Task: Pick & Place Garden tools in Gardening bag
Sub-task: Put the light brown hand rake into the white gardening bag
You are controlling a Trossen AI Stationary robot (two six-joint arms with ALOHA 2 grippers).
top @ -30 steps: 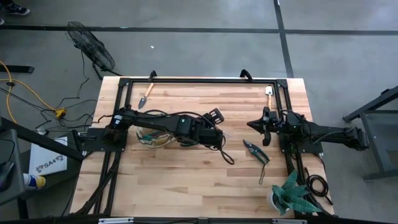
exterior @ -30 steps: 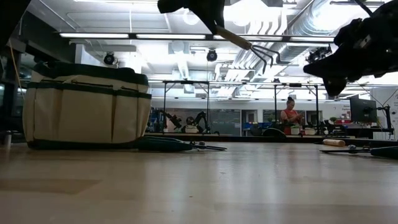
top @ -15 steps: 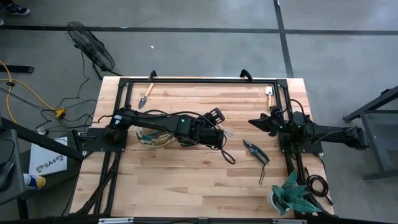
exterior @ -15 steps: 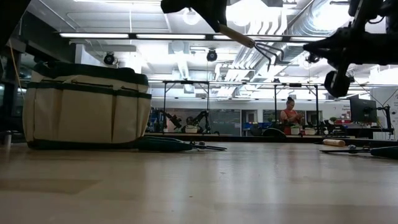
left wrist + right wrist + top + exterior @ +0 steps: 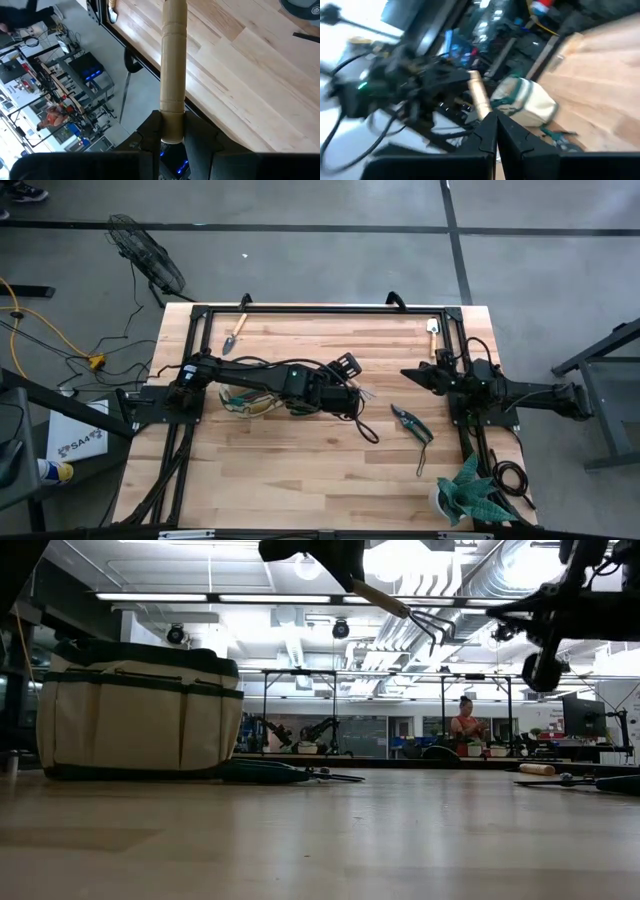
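Observation:
My left gripper (image 5: 350, 393) is shut on a wooden-handled hand rake (image 5: 400, 608), held high over the table's middle, just right of the beige, green-trimmed gardening bag (image 5: 140, 710). The bag stands on its base under my left arm (image 5: 245, 400). My right gripper (image 5: 405, 374) is shut and empty, held level above the table's right part and pointing left. Dark pruners (image 5: 410, 423) lie flat near it. Trowels lie at the far left (image 5: 235, 332) and the far right (image 5: 433, 330). Green-handled shears (image 5: 280, 772) lie beside the bag. My left gripper pinches the rake's wooden handle near its free end (image 5: 172, 107) between its two fingers (image 5: 150, 132). The handle runs on forward along the fingers. The rake is lifted clear of the table, slanting down toward its metal tines (image 5: 432, 626), which point toward the table's right.
A white pot with a green spiky plant (image 5: 465, 492) stands at the near right corner. A black frame (image 5: 330, 308) runs round the table's far edge and sides. A person (image 5: 466, 725) shows far off in the room behind.
My right gripper has tipped up from slanting somewhat down to lying level, pointing toward the table's left, and has risen a little. My left gripper keeps its hold on the rake.

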